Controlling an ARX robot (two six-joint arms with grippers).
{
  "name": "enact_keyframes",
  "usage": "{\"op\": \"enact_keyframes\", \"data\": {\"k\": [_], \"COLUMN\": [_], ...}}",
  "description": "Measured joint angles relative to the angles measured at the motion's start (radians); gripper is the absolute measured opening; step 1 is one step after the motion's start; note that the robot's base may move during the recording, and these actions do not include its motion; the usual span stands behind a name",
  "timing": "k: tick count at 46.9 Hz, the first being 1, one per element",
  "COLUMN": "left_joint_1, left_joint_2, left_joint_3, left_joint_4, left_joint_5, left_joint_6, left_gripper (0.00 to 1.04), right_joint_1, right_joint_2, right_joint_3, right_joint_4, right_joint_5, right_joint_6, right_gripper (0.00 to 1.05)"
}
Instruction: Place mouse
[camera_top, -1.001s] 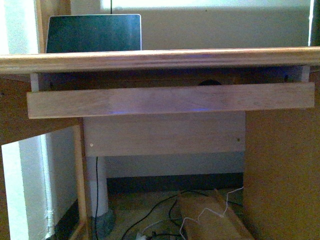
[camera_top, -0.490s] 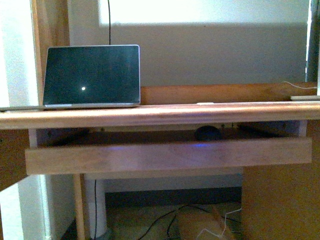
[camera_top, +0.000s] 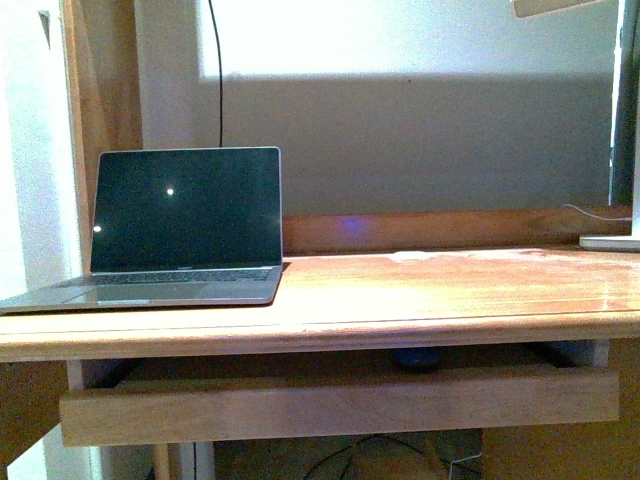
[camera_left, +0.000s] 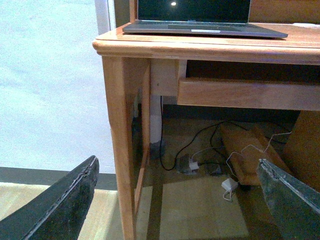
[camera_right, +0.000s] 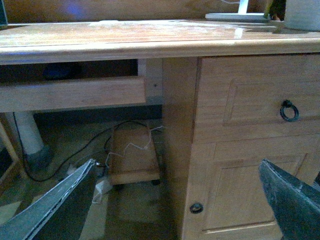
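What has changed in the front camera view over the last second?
Only the viewpoint moved: the camera rose, so the wooden desk and the open grey laptop slid down the picture, and the whole desktop now shows. Nothing was taken hold of or let go. The small dark grey mouse lies where it was, under the desktop behind the front board of the pull-out wooden tray. The laptop has not shifted on the desk.

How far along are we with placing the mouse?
Nothing looks done yet. The mouse lies in the pull-out tray under the desktop, with only its top showing. Nothing is in hand: the left claw and right claw are both open and empty. Left to do: reach into the tray, grasp the mouse and set it down, probably on the desktop beside the laptop.
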Motion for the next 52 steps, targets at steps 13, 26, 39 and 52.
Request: {"op": "enact_keyframes", "data": {"k": [13, 26, 39, 52], "left_joint_1": [0.013, -0.022, -0.067, -0.107], "left_joint_2": [0.071, 0.542, 1.276, 1.624], "left_joint_3": [0.037, 0.098, 0.377, 0.576], "left_joint_4": [-0.133, 0.248, 0.576, 0.813], "left_joint_5": [0.091, 0.108, 0.106, 0.159], "left_joint_6": [-0.226, -0.241, 0.353, 1.0], "left_gripper": [0.97, 0.97, 0.97, 0.97], "right_joint_1": [0.0, 0.0, 0.0, 0.0], "right_joint_2": [0.0, 0.0, 0.0, 0.0], "right_joint_3": [0.0, 0.0, 0.0, 0.0], "right_joint_4": [0.0, 0.0, 0.0, 0.0], "right_joint_5": [-0.001, 0.0, 0.0, 0.0], "right_joint_6": [0.0, 0.0, 0.0, 0.0], "right_gripper": [0.97, 0.97, 0.97, 0.97]}}
